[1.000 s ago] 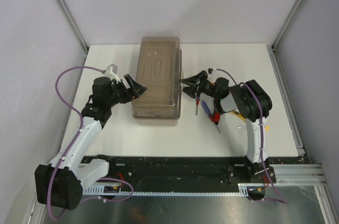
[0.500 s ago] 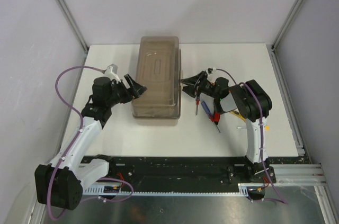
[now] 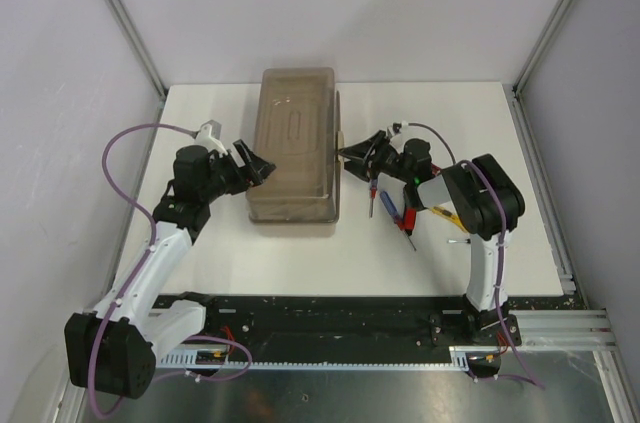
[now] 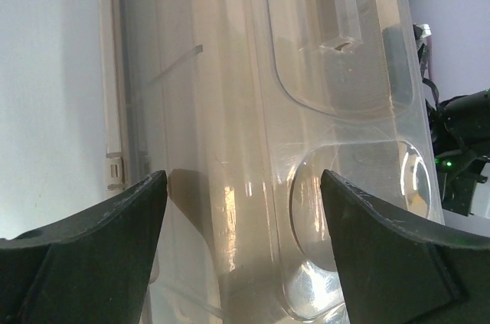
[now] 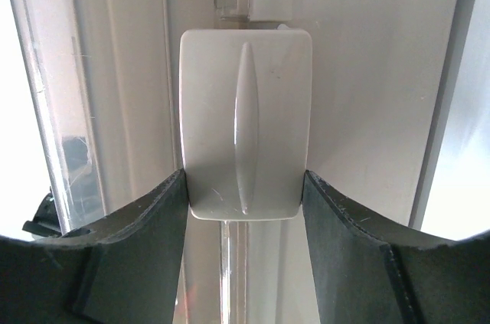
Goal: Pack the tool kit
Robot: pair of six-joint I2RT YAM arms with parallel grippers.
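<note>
Toolbox (image 3: 293,148): beige, smoky translucent lid down. It sits on the table (image 3: 260,258) left of centre and toward the far edge, long axis running far edge to near edge. The front latch (image 5: 245,132) is on the long side that faces the table's right edge.

Right pincer (image 5: 245,186): set square on the front latch. The two fingers bracket the beige tab, and the pads (image 5: 172,209) press against its two side edges, so it is closed onto the tab and grips nothing else. From above, the right pincer (image 3: 350,158) meets the toolbox about midway along its right side.

Left pincer (image 4: 241,182): jaws spread wide, nothing held. The lid fills the gap ahead of the fingers (image 4: 115,217). Cannot tell whether the fingertips touch the lid. From above, the left pincer (image 3: 255,168) is at the toolbox's left side, toward its near end.

Loose tools: small screwdrivers (image 3: 386,206) with blue and red handles lie on the table just right of the toolbox, under the right arm. A yellow piece (image 3: 452,214) beside them is mostly hidden by the arm.
</note>
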